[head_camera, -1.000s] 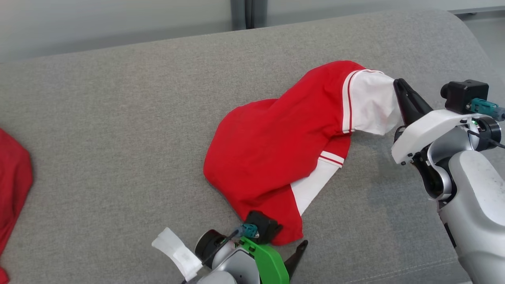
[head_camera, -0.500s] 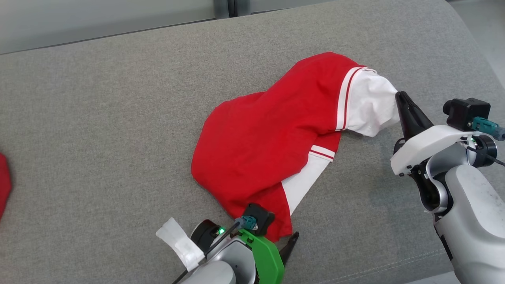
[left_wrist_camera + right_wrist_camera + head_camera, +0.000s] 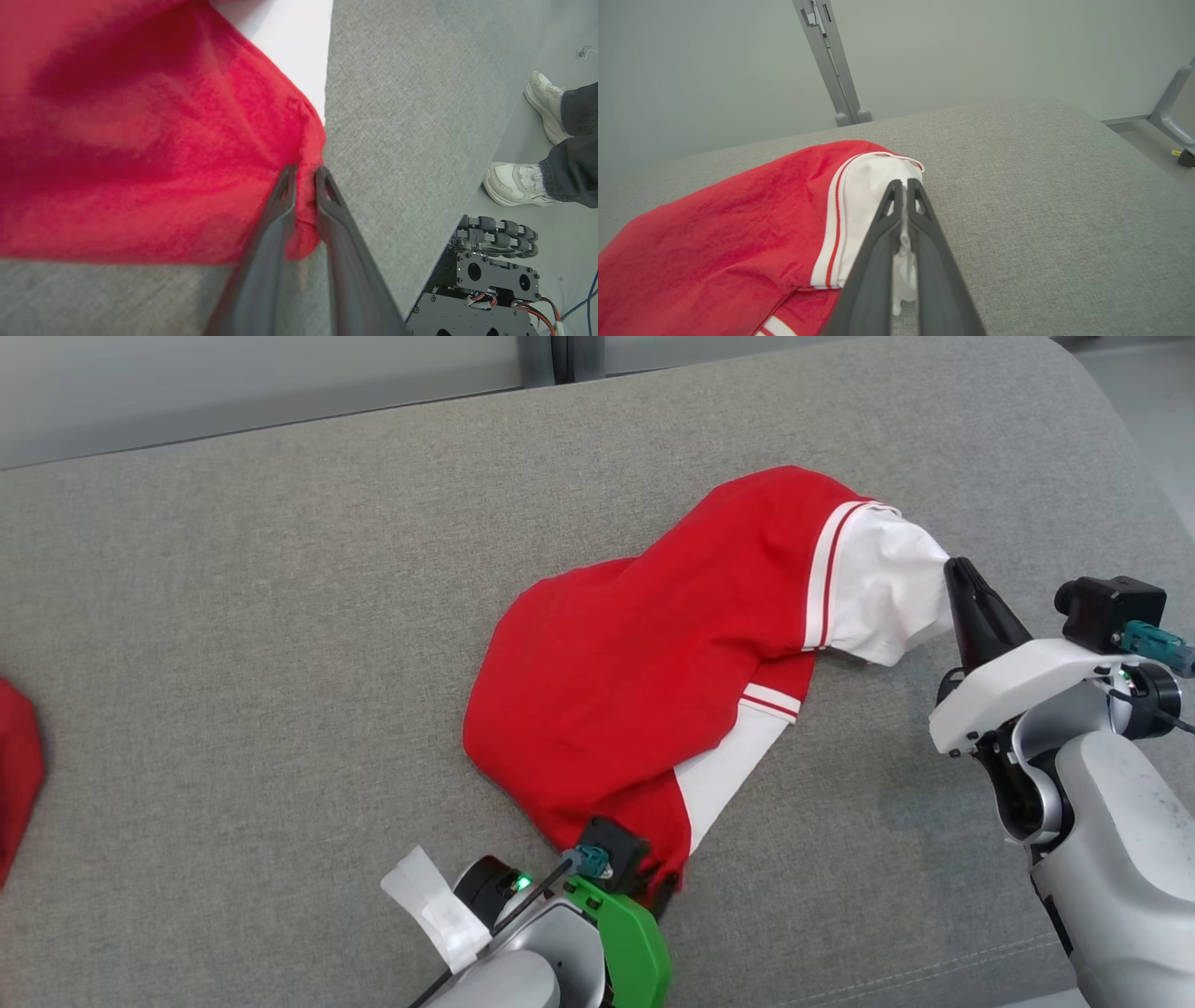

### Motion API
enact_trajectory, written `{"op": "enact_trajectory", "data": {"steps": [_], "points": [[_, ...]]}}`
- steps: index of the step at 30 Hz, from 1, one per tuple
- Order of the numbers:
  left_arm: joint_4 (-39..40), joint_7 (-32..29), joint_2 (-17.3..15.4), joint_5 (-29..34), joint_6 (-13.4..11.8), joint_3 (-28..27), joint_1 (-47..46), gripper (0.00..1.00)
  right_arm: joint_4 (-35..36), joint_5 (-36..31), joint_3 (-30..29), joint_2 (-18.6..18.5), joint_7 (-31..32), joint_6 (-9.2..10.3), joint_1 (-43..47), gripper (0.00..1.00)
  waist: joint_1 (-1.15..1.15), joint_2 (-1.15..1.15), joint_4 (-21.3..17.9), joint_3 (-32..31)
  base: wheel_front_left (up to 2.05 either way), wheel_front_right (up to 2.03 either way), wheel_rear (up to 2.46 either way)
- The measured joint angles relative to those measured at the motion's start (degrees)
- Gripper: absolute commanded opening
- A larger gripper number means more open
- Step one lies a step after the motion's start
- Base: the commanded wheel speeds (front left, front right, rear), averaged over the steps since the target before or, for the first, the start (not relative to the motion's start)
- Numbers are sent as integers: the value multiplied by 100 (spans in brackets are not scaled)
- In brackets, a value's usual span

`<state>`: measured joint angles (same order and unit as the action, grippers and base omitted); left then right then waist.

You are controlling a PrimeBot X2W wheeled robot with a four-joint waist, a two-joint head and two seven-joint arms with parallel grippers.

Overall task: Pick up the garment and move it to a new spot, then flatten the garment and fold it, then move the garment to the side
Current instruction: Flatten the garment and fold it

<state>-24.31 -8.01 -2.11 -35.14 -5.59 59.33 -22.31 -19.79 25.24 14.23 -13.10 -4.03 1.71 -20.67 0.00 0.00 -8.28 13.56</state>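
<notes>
The garment (image 3: 644, 691) is red with white, red-striped panels and lies crumpled on the grey cushion (image 3: 280, 569). My left gripper (image 3: 665, 887) sits at its near corner. In the left wrist view the fingers of my left gripper (image 3: 303, 173) are pinched together on the red hem of the garment (image 3: 140, 140). My right gripper (image 3: 957, 574) holds the white end at the far right and lifts it a little. In the right wrist view white cloth of the garment (image 3: 738, 224) is bunched between the shut fingers of my right gripper (image 3: 902, 184).
Another red cloth (image 3: 14, 775) lies at the cushion's left edge. A person's feet in white shoes (image 3: 518, 184) stand on the floor beside the cushion, near my base (image 3: 490, 280). A grey metal post (image 3: 831, 60) rises behind the cushion.
My left gripper's fingers have come together on the garment's near red corner, which now bunches up. The head camera has shifted a little. My right gripper keeps its hold.
</notes>
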Motion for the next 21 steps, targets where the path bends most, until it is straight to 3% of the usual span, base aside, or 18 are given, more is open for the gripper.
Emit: {"op": "enact_trajectory", "data": {"steps": [6, 12, 17, 21], "points": [[-34, 1, 0, -225, -3, 10, 1, 0, -82, 1, -3, -5, -44, 0, 9, 0, 0, 0, 48, -33, 0, 0, 0], [57, -4, -5, -474, -1, 38, 6, 15, -167, 5, -71, -55, -100, 31, 46, 0, 0, 0, 116, -80, 0, 0, 0], [120, -26, -14, -712, 5, -11, 62, 0, -227, 7, -70, -63, -100, 40, 131, 0, 0, 0, 186, -146, 0, 0, 0], [263, -26, -37, -968, 5, -152, 130, 0, -250, 29, -133, -99, -154, 42, 144, 0, 0, 0, 249, -178, 0, 0, 0]]}}
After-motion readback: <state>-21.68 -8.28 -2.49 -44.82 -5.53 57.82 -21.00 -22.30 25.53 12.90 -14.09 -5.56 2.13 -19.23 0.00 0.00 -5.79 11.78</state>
